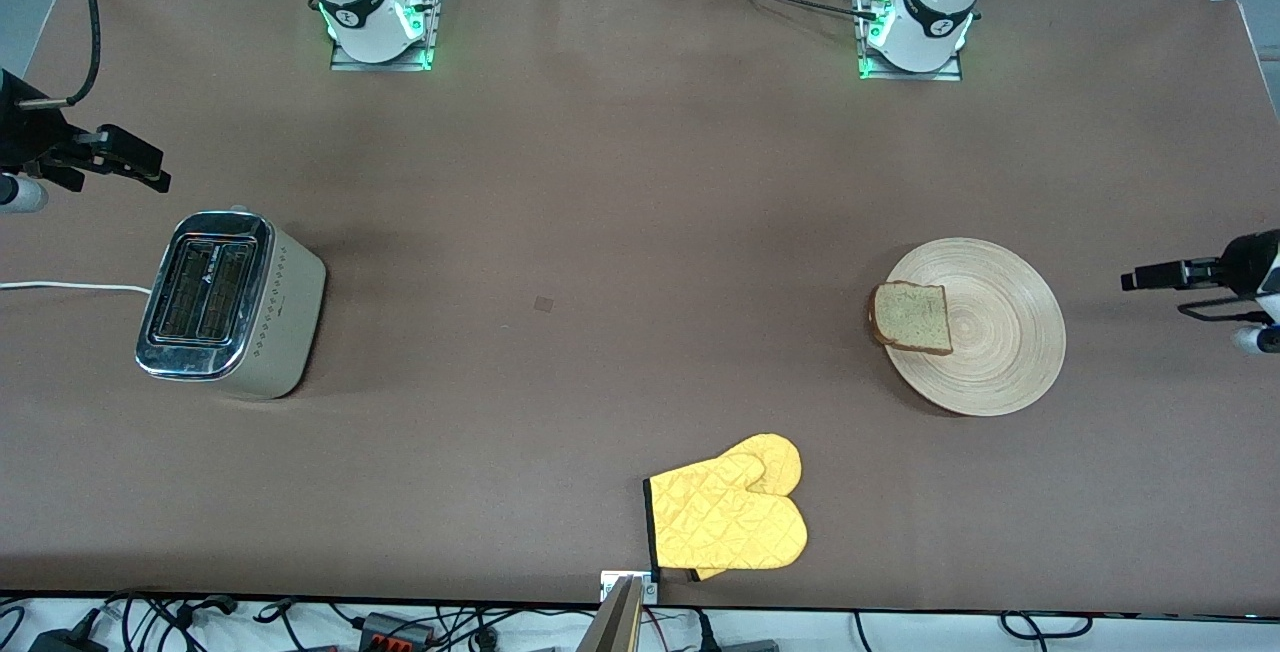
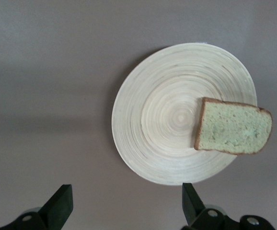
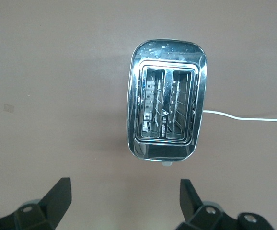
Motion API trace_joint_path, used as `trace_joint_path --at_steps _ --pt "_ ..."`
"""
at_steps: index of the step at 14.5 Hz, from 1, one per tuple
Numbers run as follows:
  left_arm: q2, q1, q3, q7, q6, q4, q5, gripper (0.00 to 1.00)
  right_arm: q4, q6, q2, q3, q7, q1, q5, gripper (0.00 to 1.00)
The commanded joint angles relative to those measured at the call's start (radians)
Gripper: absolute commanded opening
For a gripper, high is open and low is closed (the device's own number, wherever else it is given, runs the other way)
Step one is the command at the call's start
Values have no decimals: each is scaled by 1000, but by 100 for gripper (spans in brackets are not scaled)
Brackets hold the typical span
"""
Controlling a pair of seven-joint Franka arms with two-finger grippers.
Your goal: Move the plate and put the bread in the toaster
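While the right arm waits, bread [image 1: 911, 317] overhangs plate [image 1: 985, 327] edge, right of frame, toward toaster [image 1: 228, 304] at left. Left gripper [image 2: 124, 203] nearer, fingers wide, empty; right gripper [image 3: 124, 199] wide beside the toaster.

Toaster [image 1: 230, 304] sits on the worktop [image 1: 600, 182] at the right arm's end. Plate [image 1: 1000, 352] at the left arm's end, well apart from it. Bread [image 1: 911, 317] on the plate, overhanging the rim on the toaster side. Oven mitt [image 1: 728, 517] between them, nearest the front camera, closer to the plate.
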Motion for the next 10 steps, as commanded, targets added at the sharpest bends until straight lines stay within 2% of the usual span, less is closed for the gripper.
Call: trace_joint_path --at_steps 1,7,10 --pt "86 66 -13 99 62 44 -93 100 -15 10 -13 2 -1 1 2 100" --pt "287 203 -13 424 144 46 -401 100 -22 39 -13 2 2 1 3 100" --pt "334 229 -11 544 141 34 -535 100 -58 62 -10 4 4 3 12 100"
